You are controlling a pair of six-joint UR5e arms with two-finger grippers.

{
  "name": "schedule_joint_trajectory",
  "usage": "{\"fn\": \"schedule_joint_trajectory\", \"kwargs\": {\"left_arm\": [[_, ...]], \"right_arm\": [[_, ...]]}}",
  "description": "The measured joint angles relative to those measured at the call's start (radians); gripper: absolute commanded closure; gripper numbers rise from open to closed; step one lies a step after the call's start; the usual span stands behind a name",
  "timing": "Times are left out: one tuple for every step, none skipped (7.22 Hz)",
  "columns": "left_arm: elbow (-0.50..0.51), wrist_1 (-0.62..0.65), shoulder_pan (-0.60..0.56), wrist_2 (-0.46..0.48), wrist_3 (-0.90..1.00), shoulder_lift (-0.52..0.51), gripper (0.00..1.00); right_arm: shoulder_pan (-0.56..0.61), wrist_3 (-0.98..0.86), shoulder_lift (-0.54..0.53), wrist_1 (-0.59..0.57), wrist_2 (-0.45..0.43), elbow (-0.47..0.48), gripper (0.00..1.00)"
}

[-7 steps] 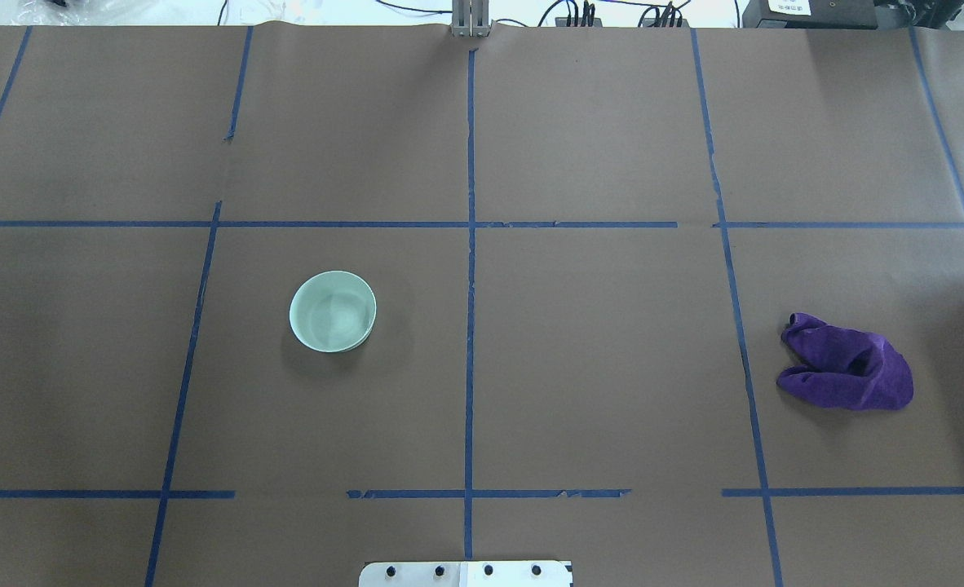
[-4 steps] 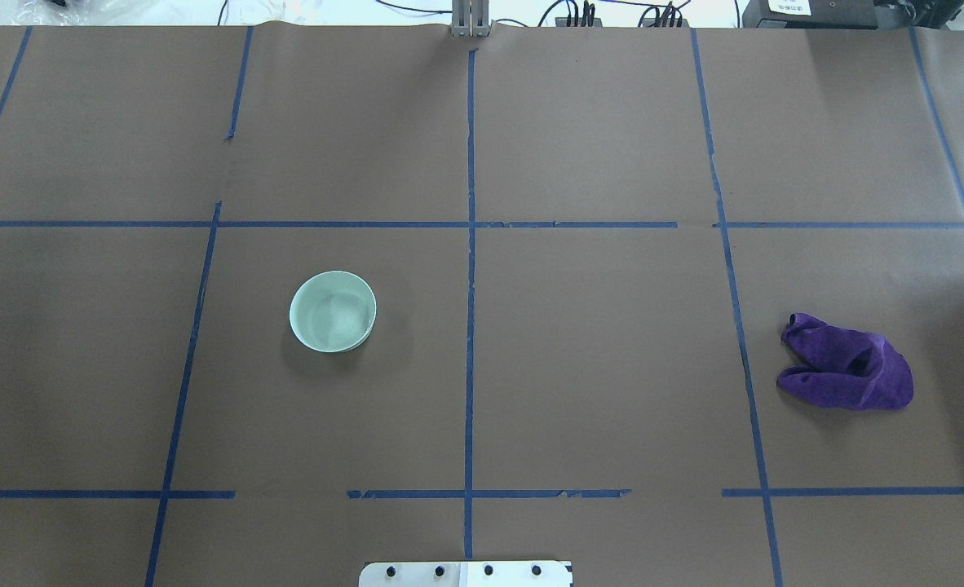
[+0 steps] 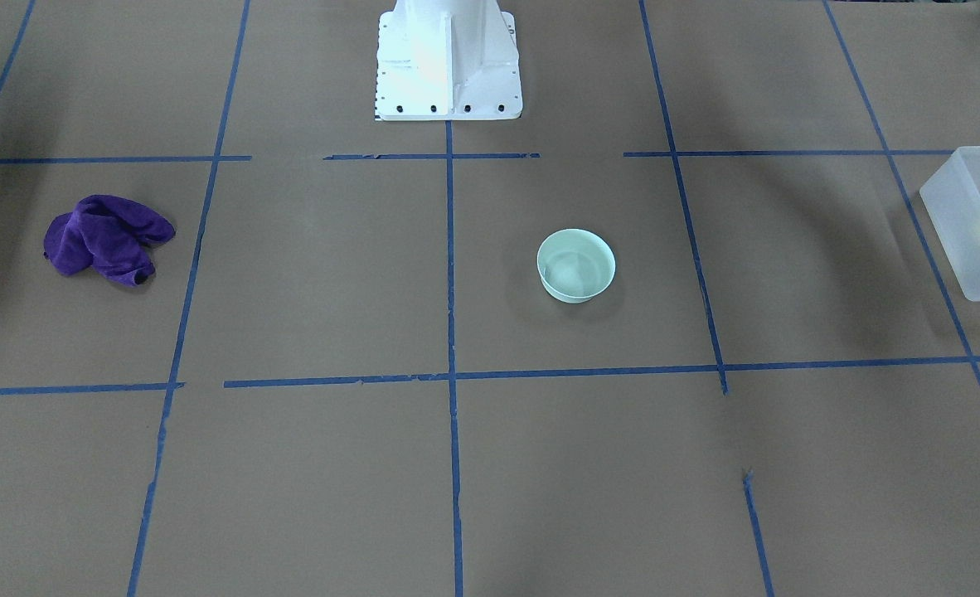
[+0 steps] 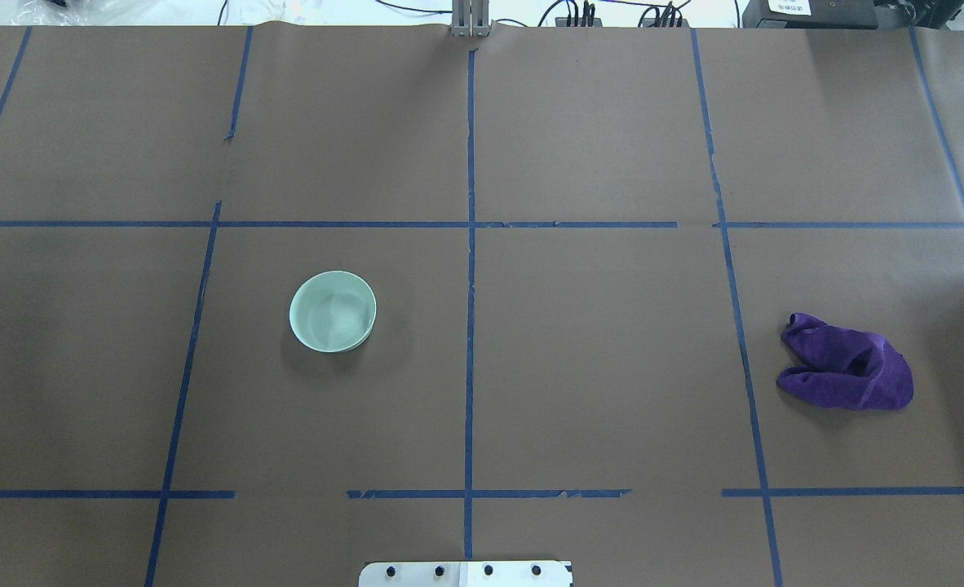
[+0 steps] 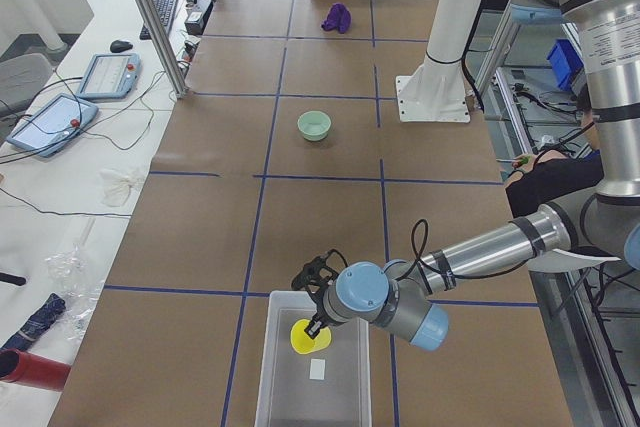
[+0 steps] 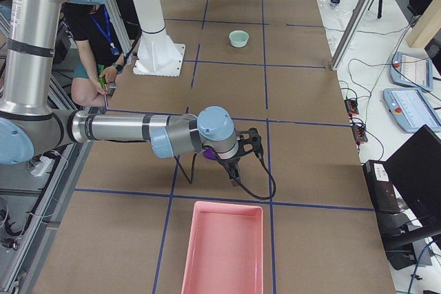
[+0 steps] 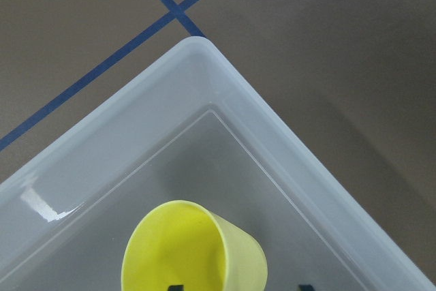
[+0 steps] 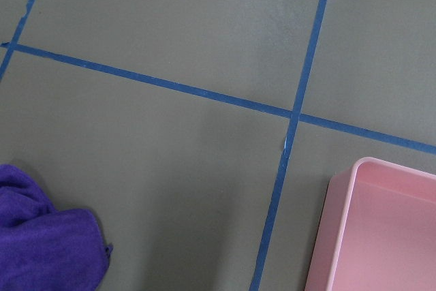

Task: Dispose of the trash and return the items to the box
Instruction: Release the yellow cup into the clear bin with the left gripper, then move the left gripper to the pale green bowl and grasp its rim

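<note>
The left end effector (image 5: 316, 327) hangs above the box (image 7: 204, 66) at the counter's (image 4: 596, 367) left edge, right over the yellow cup (image 7: 194, 250) near one box corner. It is partly open; whether the fingers are moving cannot be told. The mint bowl (image 4: 333, 311) stands upright, left of centre. The right end effector (image 6: 234, 178) hovers near the right edge, by the purple cloth (image 4: 849, 365) and pink tray (image 6: 224, 249); its opening cannot be told.
</note>
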Motion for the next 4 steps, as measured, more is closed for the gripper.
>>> {"fn": "schedule_joint_trajectory", "kwargs": {"left_arm": [[-0.091,0.057,0.002,-0.002,-0.079,-0.006,0.24],[-0.194,0.132,0.009,-0.002,-0.188,-0.023,0.23],[-0.282,0.191,0.035,0.000,-0.324,-0.053,0.20],[-0.355,0.219,0.095,0.012,-0.497,-0.092,0.18]], "right_arm": [[0.000,0.001,0.000,0.000,0.000,0.000,0.00],[0.000,0.002,0.000,0.000,0.001,0.000,0.00],[0.000,0.002,0.000,0.000,0.001,-0.001,0.00],[0.000,0.002,0.000,0.000,0.001,-0.001,0.00]]}}
